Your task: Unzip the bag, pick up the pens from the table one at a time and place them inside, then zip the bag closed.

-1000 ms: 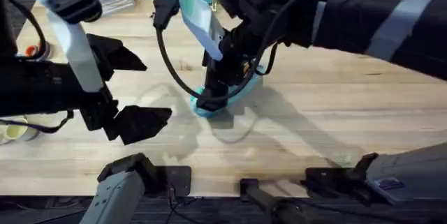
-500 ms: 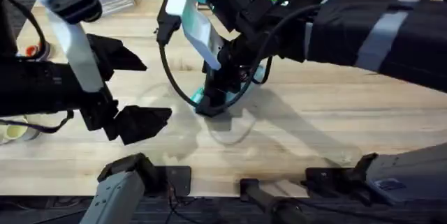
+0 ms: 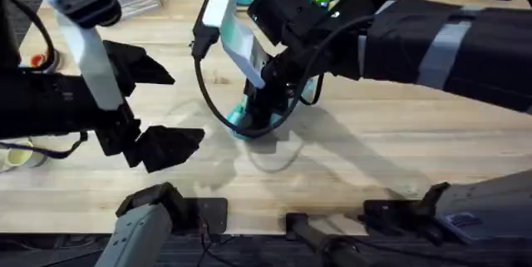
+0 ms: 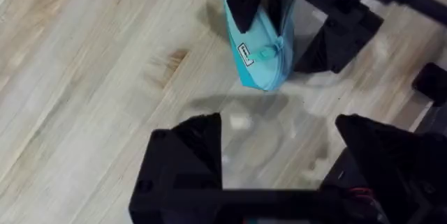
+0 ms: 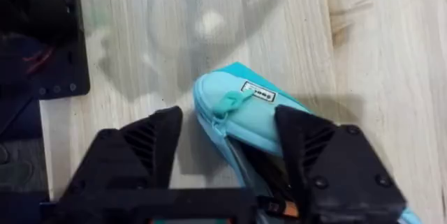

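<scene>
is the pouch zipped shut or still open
Open, at least partly: the right wrist view shows a dark gap along the light-blue pouch, under the right gripper.

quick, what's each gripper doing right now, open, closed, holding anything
Left gripper: open, holding nothing, hovering over the table.
Right gripper: open, fingers either side of the bag, not clearly clamped.

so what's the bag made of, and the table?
Bag: looks like soft woven fabric, matte light blue, with a stitched seam, a small sewn label and a pull tab. Table: pale wood, planked grain with knots; smooth, faintly reflective, possibly sealed.
</scene>
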You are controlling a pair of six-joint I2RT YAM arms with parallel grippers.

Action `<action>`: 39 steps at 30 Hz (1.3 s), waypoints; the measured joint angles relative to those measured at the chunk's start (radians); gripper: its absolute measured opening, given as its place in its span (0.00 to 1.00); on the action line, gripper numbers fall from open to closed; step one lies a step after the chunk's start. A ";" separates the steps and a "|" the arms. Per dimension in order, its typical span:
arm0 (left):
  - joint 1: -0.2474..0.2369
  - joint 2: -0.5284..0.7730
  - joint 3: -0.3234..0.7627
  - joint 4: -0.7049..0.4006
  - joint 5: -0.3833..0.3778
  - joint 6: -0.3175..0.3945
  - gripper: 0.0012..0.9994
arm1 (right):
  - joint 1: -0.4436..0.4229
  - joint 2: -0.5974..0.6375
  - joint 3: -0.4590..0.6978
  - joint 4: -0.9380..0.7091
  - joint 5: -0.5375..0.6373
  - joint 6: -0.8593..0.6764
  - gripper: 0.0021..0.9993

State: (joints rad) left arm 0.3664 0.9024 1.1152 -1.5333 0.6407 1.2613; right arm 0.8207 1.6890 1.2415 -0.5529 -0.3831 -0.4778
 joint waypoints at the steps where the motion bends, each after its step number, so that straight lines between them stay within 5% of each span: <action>1: 0.000 0.000 0.000 0.000 0.000 0.000 0.99 | 0.000 0.000 0.000 0.000 0.001 0.000 0.78; 19: 0.000 0.000 0.000 0.000 0.000 0.000 0.99 | 0.002 0.014 -0.001 -0.001 0.001 0.019 0.28; 30: 0.000 0.000 0.000 0.000 0.000 0.000 0.99 | 0.002 0.015 -0.005 0.019 0.001 0.067 0.23; 33: 0.000 0.000 0.000 0.000 0.000 0.000 0.99 | 0.002 0.015 -0.007 0.021 0.001 0.078 0.06; 39: 0.000 0.000 0.000 0.000 0.000 0.000 0.99 | 0.002 0.015 -0.008 0.022 -0.002 0.089 0.04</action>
State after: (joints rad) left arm 0.3664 0.9024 1.1152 -1.5333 0.6407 1.2613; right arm 0.8227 1.7039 1.2331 -0.5308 -0.3851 -0.3885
